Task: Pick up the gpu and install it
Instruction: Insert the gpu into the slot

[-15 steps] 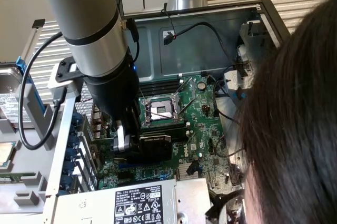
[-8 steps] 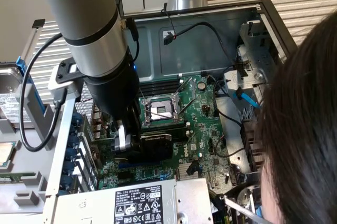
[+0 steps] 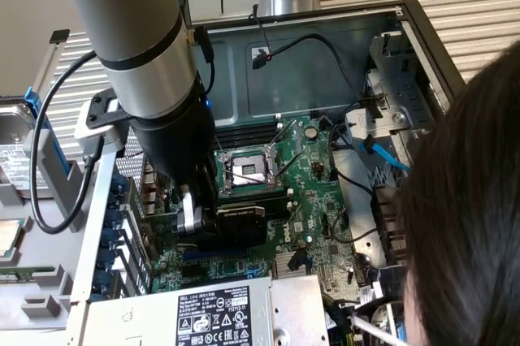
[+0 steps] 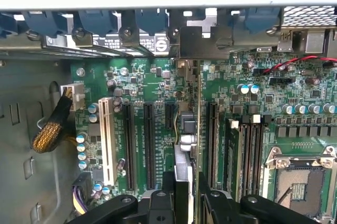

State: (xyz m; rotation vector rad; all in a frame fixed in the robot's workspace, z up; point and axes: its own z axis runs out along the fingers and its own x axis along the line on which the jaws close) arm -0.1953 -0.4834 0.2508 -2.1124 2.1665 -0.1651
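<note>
Right up close we see the gripper — its jaws are closed on the thin edge of the gpu. The card stands on its edge over the green motherboard, among the long black slots, inside the open computer case.

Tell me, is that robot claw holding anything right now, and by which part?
Yes. The gripper holds the gpu edge-on by its top edge, fingers on both sides, over the motherboard slots.
</note>
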